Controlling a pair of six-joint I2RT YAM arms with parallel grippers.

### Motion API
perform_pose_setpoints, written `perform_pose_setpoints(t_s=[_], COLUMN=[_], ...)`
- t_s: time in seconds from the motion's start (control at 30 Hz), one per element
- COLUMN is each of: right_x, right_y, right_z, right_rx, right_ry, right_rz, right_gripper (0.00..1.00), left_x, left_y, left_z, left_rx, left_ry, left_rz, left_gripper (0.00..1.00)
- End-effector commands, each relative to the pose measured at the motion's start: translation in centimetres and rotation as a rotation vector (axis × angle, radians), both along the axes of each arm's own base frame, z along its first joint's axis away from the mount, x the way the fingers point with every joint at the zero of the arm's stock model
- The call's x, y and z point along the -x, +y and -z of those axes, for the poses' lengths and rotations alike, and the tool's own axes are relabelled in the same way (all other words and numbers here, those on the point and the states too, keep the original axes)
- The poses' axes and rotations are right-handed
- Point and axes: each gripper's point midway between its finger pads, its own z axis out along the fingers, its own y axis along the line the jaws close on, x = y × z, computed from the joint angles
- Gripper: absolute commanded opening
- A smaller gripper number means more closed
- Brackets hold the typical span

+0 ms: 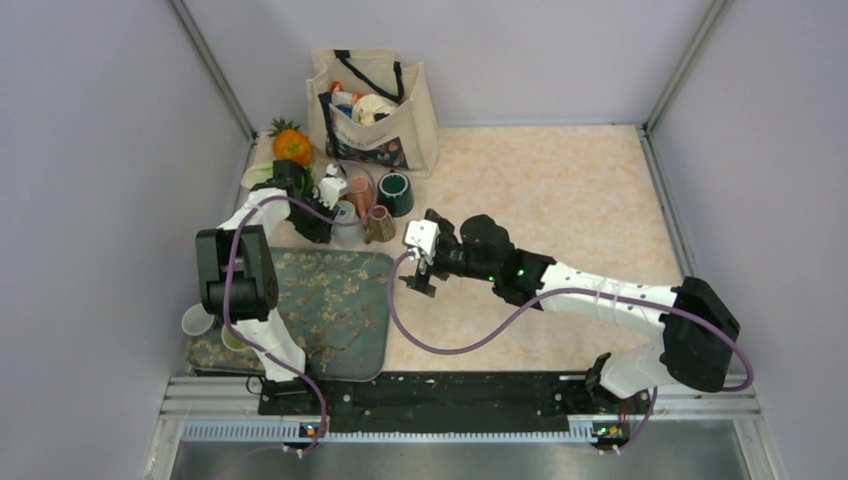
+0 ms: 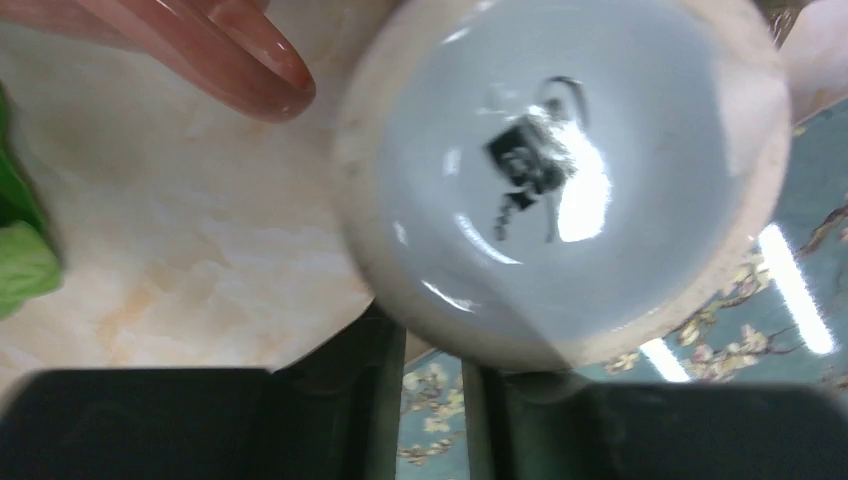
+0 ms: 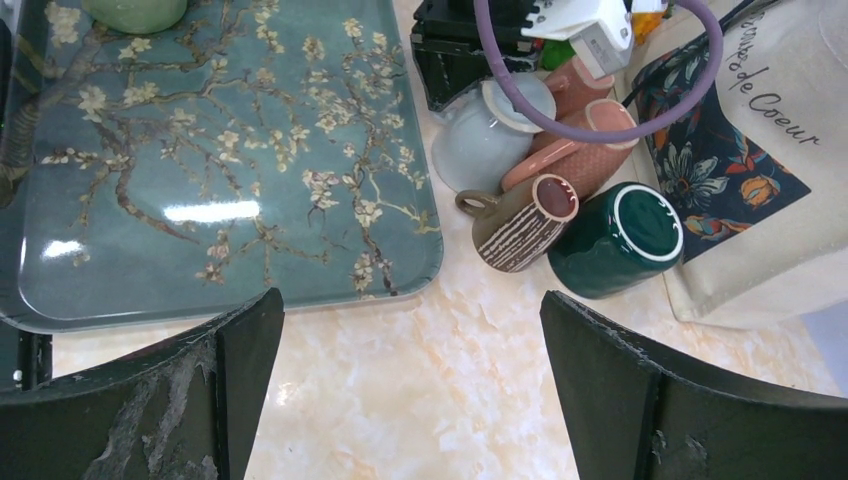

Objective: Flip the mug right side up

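Here we see the left gripper (image 2: 435, 400) barely parted at the overturned white glazed mug (image 3: 480, 150), hold unclear; the right gripper (image 3: 408, 335), at 4 o'clock, gapes empty.

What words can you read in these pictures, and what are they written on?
"de Coeur": in dark script on the cloth tote bag, right wrist view; the letters before it are cut off by the picture's edge.
In the top view, the printing on the same bag is too small to read.
Nothing else shows any readable writing.
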Motion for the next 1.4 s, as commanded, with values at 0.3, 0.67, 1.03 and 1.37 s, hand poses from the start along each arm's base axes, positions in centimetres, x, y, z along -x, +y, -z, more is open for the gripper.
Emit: perform_pose_setpoints(t_s=[0.3, 0.67, 1.03, 1.37], right_x=[0.0, -2.4, -4.5, -3.6], right_y=[0.7, 3.5, 3.0, 3.7], right_z=[-3.5, -6.2, -8.7, -11.7], right_rx=[-0.168, -0.571, -0.879, -0.958], right_ry=[0.042, 0.502, 0.743, 0.833], right_rz=[0.018, 0.03, -0.089, -0.216], right_gripper=[0.99, 0.99, 0.85, 0.56], left_x=[1.4, 6.1, 10.1, 11.5], left_y=[-1.7, -5.8, -12.0, -14.6], left_z=[-5.1, -15.3, -21.2, -22.1], left_rx=[0.159, 0.405, 0.697, 0.809], left_ry=[0.007, -0.133, -0.132, -0.097], left_rz=[-0.122, -0.129, 0.04, 0.133], left_gripper=[0.0, 0.0, 0.0, 0.0])
